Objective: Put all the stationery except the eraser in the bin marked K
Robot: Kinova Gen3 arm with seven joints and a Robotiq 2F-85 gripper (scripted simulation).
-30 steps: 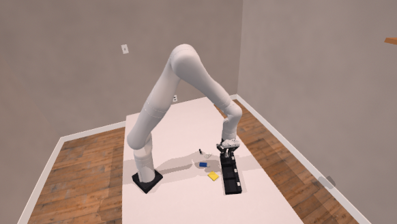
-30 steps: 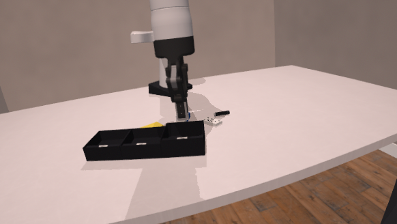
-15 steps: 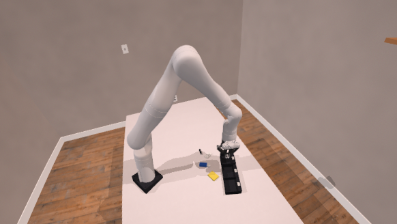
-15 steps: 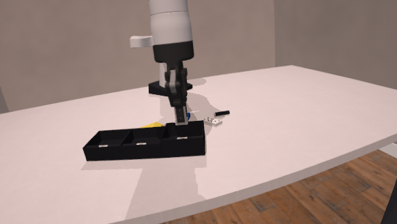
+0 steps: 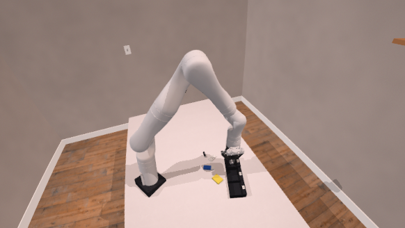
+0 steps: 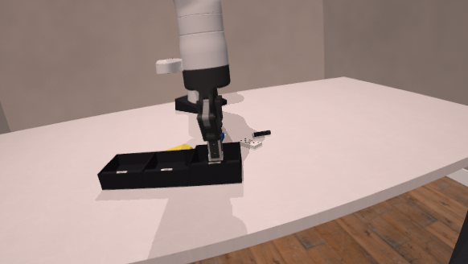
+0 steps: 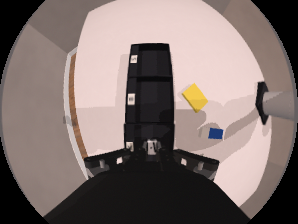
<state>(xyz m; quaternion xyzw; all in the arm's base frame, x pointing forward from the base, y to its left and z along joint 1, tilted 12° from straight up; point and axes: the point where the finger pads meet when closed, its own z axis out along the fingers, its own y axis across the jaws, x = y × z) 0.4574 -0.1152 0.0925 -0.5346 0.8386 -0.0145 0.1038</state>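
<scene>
A black tray of three bins point(image 6: 170, 166) lies on the white table; it also shows in the top view point(image 5: 234, 175) and the wrist view point(image 7: 149, 96). Each bin carries a small white label that I cannot read. My gripper point(image 6: 214, 158) points straight down into the end bin nearest the arm's reach, also seen from the top view point(image 5: 232, 160). It is shut on a small light-grey thing point(image 6: 215, 154), too small to name. A yellow pad point(image 5: 218, 179) and a blue block point(image 5: 207, 167) lie on the table beside the tray.
A white domino point(image 6: 251, 142) and a short black stick-shaped thing point(image 6: 262, 133) lie on the table just beyond the tray's end. The arm's base point(image 5: 149, 183) stands at the table's left side. The table edge runs close to the tray on the right.
</scene>
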